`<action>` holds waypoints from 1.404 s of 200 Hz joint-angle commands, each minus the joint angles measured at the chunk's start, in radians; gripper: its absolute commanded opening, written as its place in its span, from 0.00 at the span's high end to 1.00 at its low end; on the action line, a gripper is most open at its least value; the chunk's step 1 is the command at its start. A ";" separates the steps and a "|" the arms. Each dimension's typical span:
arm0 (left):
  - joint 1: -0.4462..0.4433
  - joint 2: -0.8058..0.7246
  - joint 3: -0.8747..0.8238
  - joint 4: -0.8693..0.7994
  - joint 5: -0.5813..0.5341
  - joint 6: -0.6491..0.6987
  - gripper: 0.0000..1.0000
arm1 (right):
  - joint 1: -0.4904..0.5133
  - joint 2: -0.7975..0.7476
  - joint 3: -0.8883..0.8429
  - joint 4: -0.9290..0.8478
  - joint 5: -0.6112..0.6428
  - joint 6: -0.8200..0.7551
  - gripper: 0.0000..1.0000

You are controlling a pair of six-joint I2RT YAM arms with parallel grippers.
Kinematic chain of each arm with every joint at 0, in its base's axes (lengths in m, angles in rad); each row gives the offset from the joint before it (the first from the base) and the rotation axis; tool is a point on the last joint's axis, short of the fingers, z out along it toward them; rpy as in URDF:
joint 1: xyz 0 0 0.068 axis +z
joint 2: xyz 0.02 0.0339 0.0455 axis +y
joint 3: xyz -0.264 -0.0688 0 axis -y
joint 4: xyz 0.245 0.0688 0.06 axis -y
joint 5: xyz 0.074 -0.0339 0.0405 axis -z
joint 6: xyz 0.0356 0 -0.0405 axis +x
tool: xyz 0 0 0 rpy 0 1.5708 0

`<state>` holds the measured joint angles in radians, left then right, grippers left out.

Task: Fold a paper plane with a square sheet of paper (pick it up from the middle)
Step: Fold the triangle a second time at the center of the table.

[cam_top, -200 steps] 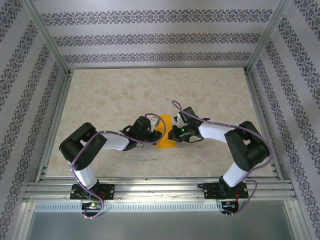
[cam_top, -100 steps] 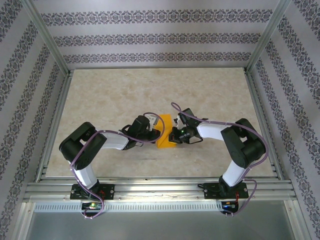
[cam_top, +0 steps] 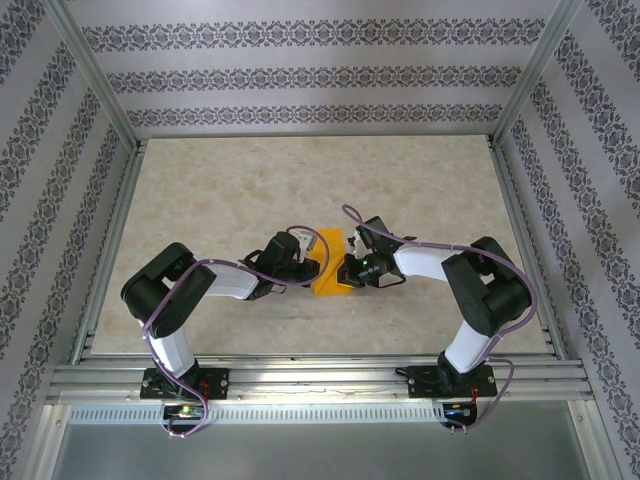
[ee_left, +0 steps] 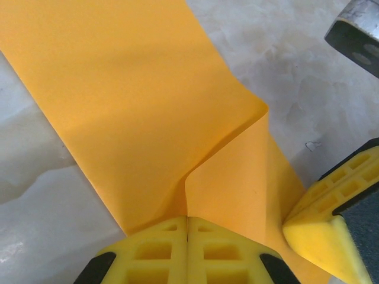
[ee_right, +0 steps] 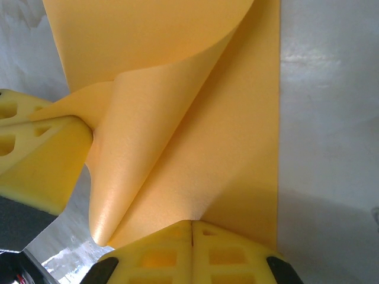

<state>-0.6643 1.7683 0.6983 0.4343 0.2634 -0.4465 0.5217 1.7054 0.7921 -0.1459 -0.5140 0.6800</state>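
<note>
Since 1 second ago: pulled the right arm in slightly toward the centre, then kept it nearly fixed for the last half second. Hardly stirred on the left side. Reads as a 2-sided grip settling rather than a fold in motion. Likely paused mid-crease, with most of the plane yet to make.

Found the sheet (cam_top: 331,272) mid-worktop (cam_top: 220,200), between the 2 tools, no longer flat. In the left wrist view, shows the sheet (ee_left: 136,100) as a broad raised flap bending down to a lower layer on the surface. In the right wrist view, shows the sheet (ee_right: 195,136) with 1 flap curling over in a soft roll, not yet pressed sharp.

Left tool (cam_top: 308,263): pressed together, pinching the sheet where the flap meets the lower layer, clear at the left tool (ee_left: 188,228). Right tool (cam_top: 348,268): also pressed together on the sheet's edge, clear at the right tool (ee_right: 192,234).

Both arms bent hard at the elbow, forearms low over the worktop and angled inward, tools near each other across the sheet.
</note>
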 commanded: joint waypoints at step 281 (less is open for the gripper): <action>0.017 0.055 0.007 0.003 -0.001 0.018 1.00 | -0.019 -0.041 -0.062 0.351 -0.137 0.283 1.00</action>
<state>-0.6590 1.8023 0.7181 0.4500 0.2546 -0.4450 0.5060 1.6596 0.7448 -0.0071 -0.5648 0.7994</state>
